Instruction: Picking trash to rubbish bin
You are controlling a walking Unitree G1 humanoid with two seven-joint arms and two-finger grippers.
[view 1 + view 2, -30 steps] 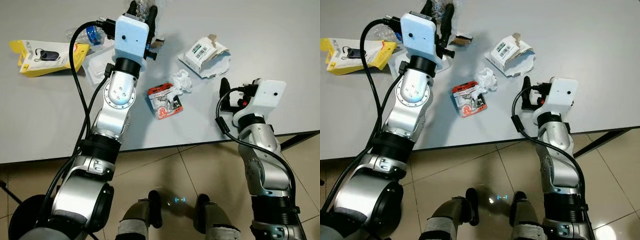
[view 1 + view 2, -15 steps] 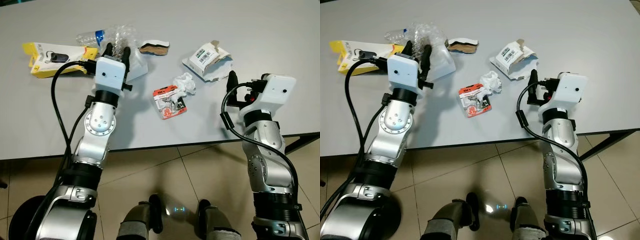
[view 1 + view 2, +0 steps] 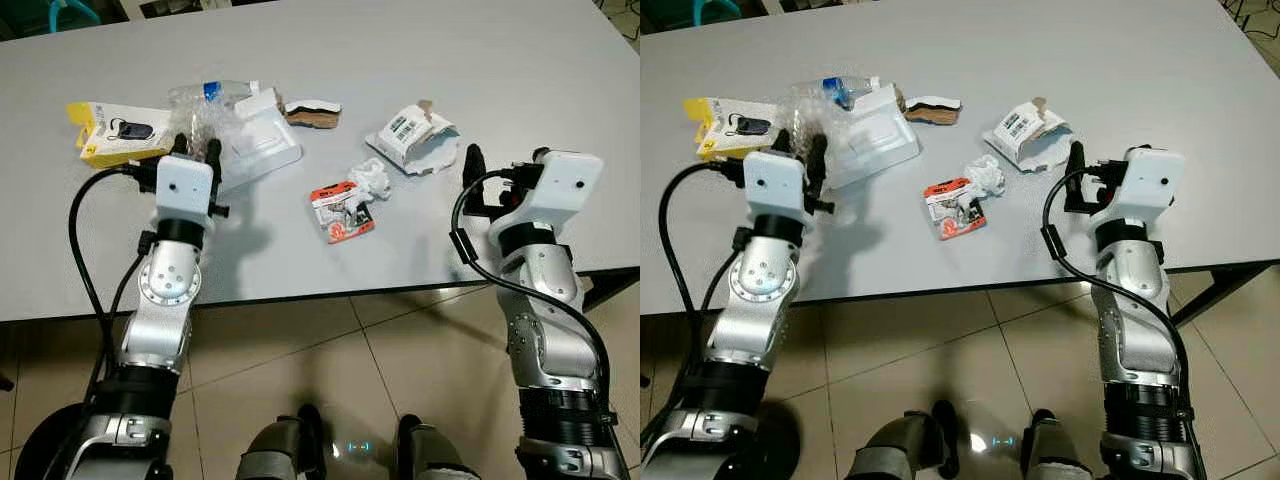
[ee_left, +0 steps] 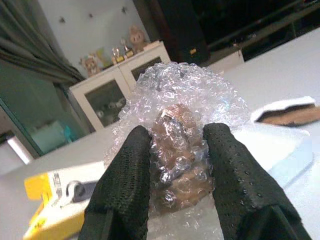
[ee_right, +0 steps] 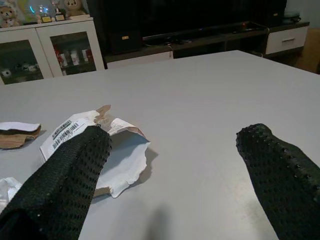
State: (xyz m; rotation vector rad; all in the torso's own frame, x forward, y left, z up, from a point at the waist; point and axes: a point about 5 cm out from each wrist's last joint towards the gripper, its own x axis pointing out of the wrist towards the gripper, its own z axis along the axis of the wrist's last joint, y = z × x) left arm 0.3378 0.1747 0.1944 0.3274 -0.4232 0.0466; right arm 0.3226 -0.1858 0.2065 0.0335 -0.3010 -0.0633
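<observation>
Left pincer [image 4: 175, 150] pinches bubble wrap [image 4: 185, 100] between fingers.

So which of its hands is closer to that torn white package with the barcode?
Right. The right gripper hovers open just beside the torn package; the left gripper is across the table, clamped on bubble wrap.

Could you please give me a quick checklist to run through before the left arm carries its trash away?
1. Left gripper shut on the crumpled clear bubble wrap: ok.
2. Wrap lifted free of the grey table: ok.
3. Right gripper open, holding nothing: ok.
4. Rubbish bin located: cannot tell.
5. Table cleared: not ok; the torn white cardboard box, red blister card and yellow package remain.
</observation>
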